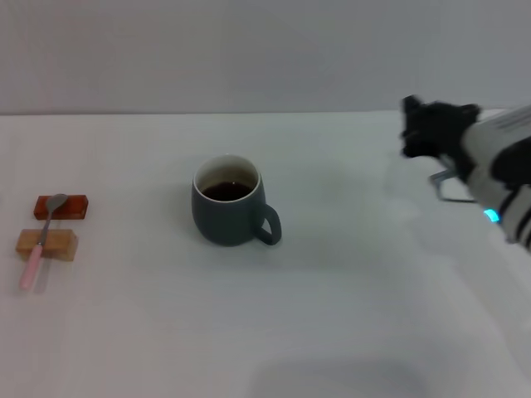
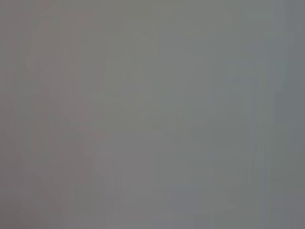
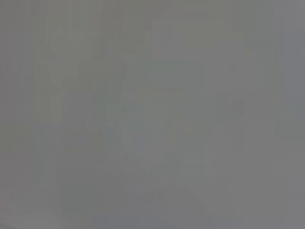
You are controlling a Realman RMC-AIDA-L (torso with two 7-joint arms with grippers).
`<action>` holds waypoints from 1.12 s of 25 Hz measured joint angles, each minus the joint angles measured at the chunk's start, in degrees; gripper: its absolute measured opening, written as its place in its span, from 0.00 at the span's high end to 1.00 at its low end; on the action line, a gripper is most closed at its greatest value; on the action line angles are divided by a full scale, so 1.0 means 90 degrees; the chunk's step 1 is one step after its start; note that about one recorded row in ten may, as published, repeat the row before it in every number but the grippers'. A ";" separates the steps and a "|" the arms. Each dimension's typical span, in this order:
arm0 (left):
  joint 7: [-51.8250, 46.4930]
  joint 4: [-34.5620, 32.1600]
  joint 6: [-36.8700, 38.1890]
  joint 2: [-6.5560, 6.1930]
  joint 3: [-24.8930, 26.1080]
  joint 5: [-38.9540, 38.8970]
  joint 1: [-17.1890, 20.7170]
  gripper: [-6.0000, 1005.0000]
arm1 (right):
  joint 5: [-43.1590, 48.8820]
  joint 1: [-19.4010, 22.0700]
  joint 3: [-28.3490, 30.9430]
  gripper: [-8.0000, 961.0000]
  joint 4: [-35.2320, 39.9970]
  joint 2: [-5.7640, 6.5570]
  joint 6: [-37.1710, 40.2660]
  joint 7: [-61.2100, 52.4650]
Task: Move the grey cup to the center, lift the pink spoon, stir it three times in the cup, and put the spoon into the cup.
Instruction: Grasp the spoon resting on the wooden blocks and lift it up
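Item one, the grey cup [image 1: 230,212]: you have it standing upright on the white bench [image 1: 348,315], a little left of the middle of the head view. Its loop handle points toward the robot's right and slightly toward the near edge. Dark liquid sits inside against the pale lining.

Item two, the pink spoon [image 1: 41,242]: you will find it at the far left of the bench, well apart from the cup. Its grey bowl rests on the red block [image 1: 60,206], and its handle crosses the tan wooden block [image 1: 47,244], with the pink end running down toward the near edge. Nothing is gripping it.

Item three, the right pincer [image 1: 419,128]: it hangs above the right side of the bench, well apart from the cup, its dark tip pointing toward the robot's left. You cannot tell from this angle whether it is wide or narrow; it appears to carry nothing.

Item four, the left pincer: you do not see it in the head view.

Item five, both wrist views: each gives you only a flat grey field with nothing distinguishable.
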State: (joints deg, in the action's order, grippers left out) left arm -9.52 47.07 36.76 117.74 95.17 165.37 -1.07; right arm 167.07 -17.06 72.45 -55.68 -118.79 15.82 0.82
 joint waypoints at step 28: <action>0.0059 -0.0914 0.2217 0.0095 -0.2809 -0.1003 0.0993 0.26 | 0.0011 -0.0188 0.1617 0.99 0.0959 -0.0004 0.0808 0.0241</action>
State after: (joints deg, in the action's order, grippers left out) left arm -8.99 38.84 56.71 118.60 69.89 156.34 7.88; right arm 167.17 -18.75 86.99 -47.05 -118.83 23.09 2.99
